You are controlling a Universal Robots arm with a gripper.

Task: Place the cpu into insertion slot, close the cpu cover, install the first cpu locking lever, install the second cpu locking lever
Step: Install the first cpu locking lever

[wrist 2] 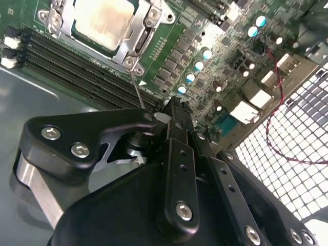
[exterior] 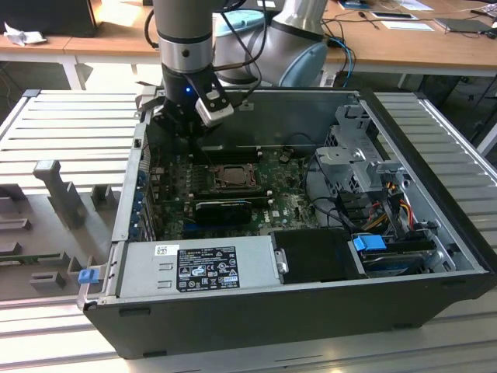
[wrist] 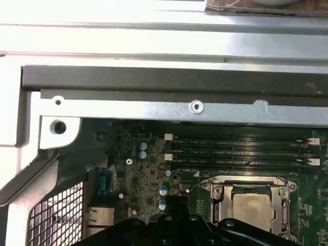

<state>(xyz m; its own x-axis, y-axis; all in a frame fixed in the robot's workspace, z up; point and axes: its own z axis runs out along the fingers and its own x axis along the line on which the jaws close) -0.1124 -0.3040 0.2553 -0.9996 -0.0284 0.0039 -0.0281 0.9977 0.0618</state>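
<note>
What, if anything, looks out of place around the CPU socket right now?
One thing: a thin wire lever juts out from a corner of the cpu cover toward the gripper instead of lying along it. The cpu sits square in the cover's window; no damage seen.

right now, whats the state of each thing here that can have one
cpu: seated, silver top showing through the cover's window
cpu cover: down flat around the cpu
locking lever: thin rod standing off the board by the cover's corner, looks unlatched
computer case: open, insides exposed
gripper: low over the motherboard, tip right by the lever rod
</note>
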